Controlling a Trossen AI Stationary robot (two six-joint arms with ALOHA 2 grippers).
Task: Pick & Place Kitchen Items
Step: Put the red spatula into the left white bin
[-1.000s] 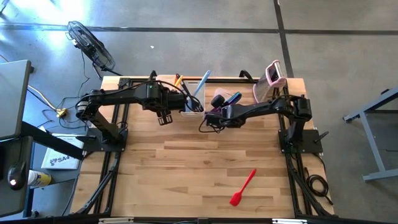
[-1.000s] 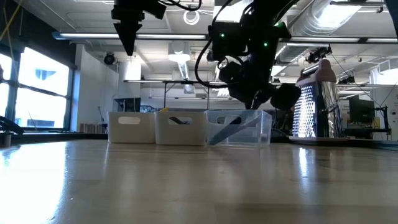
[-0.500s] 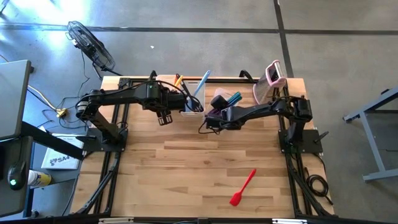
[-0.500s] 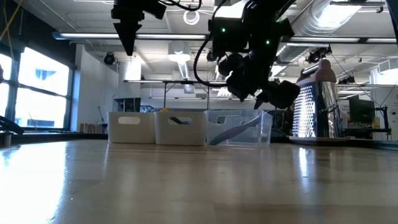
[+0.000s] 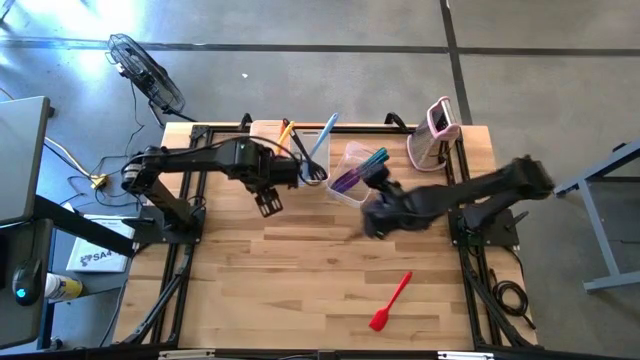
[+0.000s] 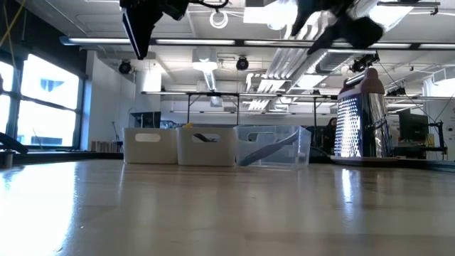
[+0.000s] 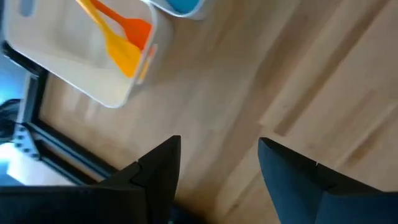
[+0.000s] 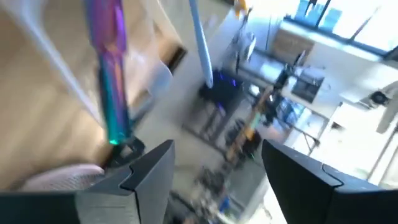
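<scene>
On the near right of the table (image 5: 300, 290), a red spatula (image 5: 391, 301) is seen lying flat on the bare wood, well apart from everything else and held by nothing. It is judged to be the one utensil not yet put away, so the step in hand looks like the gap between a finished placement and the next pick.

Farther back, toward the middle right, the right gripper (image 5: 372, 222) is found above the table just in front of the clear tub (image 5: 352, 196); its fingers (image 8: 149, 171) are spread apart with nothing between them. The left gripper (image 5: 270, 203) hangs over the middle left, its fingers (image 7: 158, 165) likewise parted and empty, and appears to be moving toward the near side.

At the far edge, purple and teal utensils (image 5: 358, 171) are seen leaning in the clear tub, a light blue spoon (image 5: 322, 140) stands in the middle tub, and orange and yellow spatulas (image 7: 121, 40) lie in the left tub (image 7: 109, 93). A pink-and-white grater (image 5: 436, 130) stands at the far right.

For the next move, the right gripper would need to be brought forward over the red spatula, lowered with the fingers astride the slim handle, and closed low, since the handle lies flush on the wood
</scene>
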